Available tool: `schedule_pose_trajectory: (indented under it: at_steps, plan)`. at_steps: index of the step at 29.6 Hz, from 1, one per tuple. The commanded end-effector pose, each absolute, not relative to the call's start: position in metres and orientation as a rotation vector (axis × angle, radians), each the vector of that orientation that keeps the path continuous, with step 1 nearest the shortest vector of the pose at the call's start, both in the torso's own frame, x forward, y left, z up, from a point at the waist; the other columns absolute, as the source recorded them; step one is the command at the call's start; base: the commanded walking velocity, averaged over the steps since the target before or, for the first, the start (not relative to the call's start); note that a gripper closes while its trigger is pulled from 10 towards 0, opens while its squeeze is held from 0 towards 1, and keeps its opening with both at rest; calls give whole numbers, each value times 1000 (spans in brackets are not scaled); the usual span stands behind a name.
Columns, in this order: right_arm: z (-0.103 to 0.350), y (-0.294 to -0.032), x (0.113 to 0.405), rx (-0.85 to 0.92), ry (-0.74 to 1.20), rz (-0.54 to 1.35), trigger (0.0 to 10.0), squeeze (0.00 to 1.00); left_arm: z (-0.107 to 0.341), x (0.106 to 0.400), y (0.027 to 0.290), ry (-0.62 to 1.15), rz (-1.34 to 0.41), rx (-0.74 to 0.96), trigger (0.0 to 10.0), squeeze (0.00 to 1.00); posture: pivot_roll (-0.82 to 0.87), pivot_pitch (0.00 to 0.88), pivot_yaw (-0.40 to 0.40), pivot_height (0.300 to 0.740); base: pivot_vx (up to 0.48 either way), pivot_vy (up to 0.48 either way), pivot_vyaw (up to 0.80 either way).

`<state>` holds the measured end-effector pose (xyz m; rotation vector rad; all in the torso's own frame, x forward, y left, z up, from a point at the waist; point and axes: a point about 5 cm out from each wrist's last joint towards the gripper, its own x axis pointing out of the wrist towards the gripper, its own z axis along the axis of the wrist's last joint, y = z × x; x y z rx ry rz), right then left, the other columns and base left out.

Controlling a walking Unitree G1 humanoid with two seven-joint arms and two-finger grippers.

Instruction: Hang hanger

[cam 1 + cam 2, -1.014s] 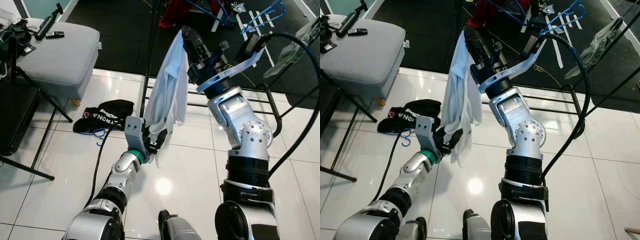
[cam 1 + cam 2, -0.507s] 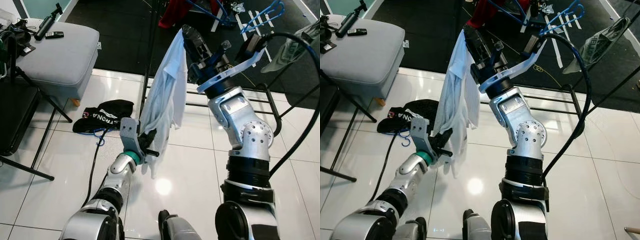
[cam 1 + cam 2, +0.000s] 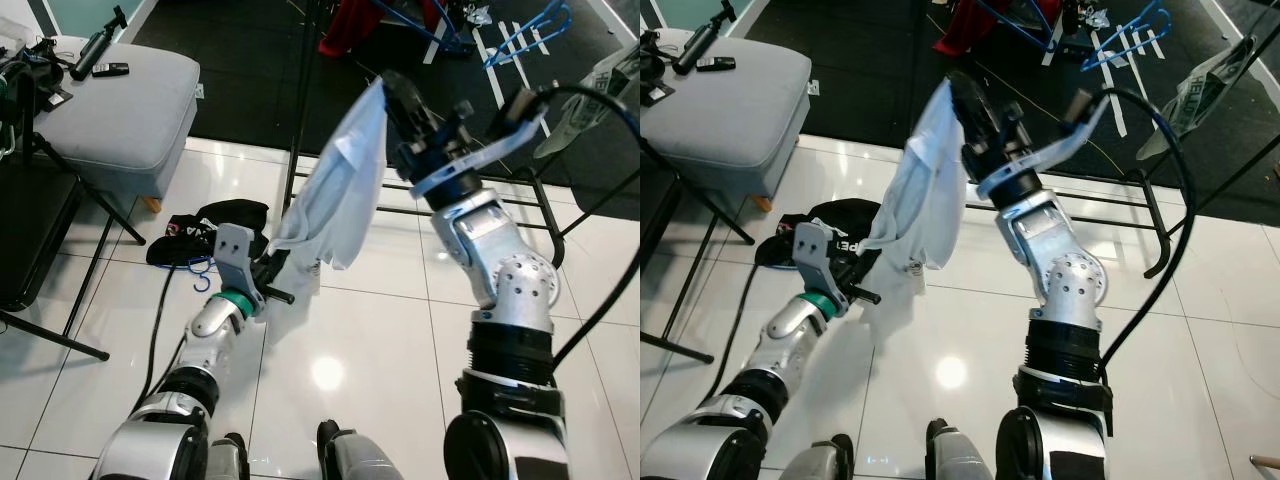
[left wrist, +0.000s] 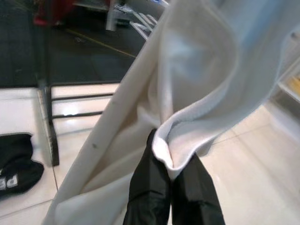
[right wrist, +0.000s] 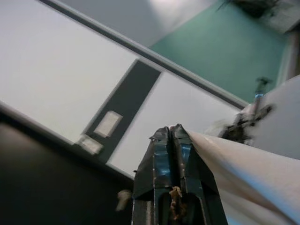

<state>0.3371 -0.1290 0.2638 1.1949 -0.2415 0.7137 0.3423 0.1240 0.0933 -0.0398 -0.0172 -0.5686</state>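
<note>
A white garment [image 3: 343,195] hangs stretched between my two grippers above the tiled floor. My right gripper [image 3: 388,84] is raised high and shut on the garment's top edge [image 5: 234,159]. My left gripper [image 3: 279,277] is low and to the left, shut on a fold of the lower hem [image 4: 197,70]. The black fingers [image 4: 150,183] pinch that cloth tightly. Blue hangers [image 3: 522,30] hang above the dark floor at the far right. I see no hanger inside the garment.
A black clothes rack pole [image 3: 300,100] and its base bars [image 3: 540,215] stand behind the garment, with a red garment [image 3: 348,22] at the top. A grey ottoman [image 3: 120,100], a black garment on the floor [image 3: 215,222] and tripod legs [image 3: 60,335] are on the left.
My left gripper has moved left and back with the hem, pulling the garment out at a slant. The right arm has shifted to the right, still holding the top.
</note>
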Motion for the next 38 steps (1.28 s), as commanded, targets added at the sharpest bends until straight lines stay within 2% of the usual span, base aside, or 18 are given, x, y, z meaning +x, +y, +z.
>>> schedule_pose_trajectory:
  at_steps: [1, 4, 7, 11, 15, 21, 26, 31, 32, 35, 36, 38]
  plan:
    - [255, -141, 338, 1186, -258, 656, 0, 0, 92, 336, 118, -3, -684, 4, 0, 0, -70, 134, -66, 740, 0, 0, 0]
    - [246, -156, 341, 1177, -277, 568, 0, 0, 102, 324, 121, -40, -870, 137, 0, 0, -60, 131, -63, 740, 0, 0, 0]
    - [232, -163, 339, 1057, -244, 535, 0, 0, 112, 310, 127, -57, -1002, 267, 0, 0, -49, 122, -56, 740, 0, 0, 0]
    - [204, -166, 330, 923, -145, 510, 0, 0, 126, 304, 139, -85, -1026, 370, 0, 0, -41, 118, -56, 740, 0, 0, 0]
    - [187, -168, 327, 859, -92, 469, 0, 0, 132, 302, 145, -93, -1027, 390, 0, 0, -41, 116, -53, 740, 0, 0, 0]
    - [152, -169, 322, 625, 30, 390, 0, 0, 150, 299, 154, -89, -1030, 408, 0, 0, -37, 110, -49, 740, 0, 0, 0]
    - [149, -169, 322, 558, 45, 367, 0, 0, 150, 298, 152, -58, -1049, 440, 0, 0, -39, 112, -48, 740, 0, 0, 0]
    - [143, -181, 324, 514, 54, 260, 0, 0, 151, 296, 154, -26, -1050, 495, 0, 0, -33, 118, -48, 740, 0, 0, 0]
    - [140, -185, 324, 504, 59, 226, 0, 275, 152, 296, 155, -20, -1047, 510, 0, 0, -33, 118, -48, 740, 0, 0, 0]
    - [136, -190, 323, 500, 64, 184, 0, 275, 153, 295, 156, -17, -1048, 530, 0, 0, -31, 121, -46, 740, 0, 0, 0]
    - [130, -198, 320, 494, 75, 114, 0, 965, 157, 293, 157, -35, -1065, 569, 0, 0, -30, 124, -40, 740, 0, 0, 0]
    - [125, -202, 318, 473, 85, 82, 0, 1000, 159, 292, 158, -41, -1086, 605, 0, 0, -30, 124, -40, 740, 0, 0, 0]
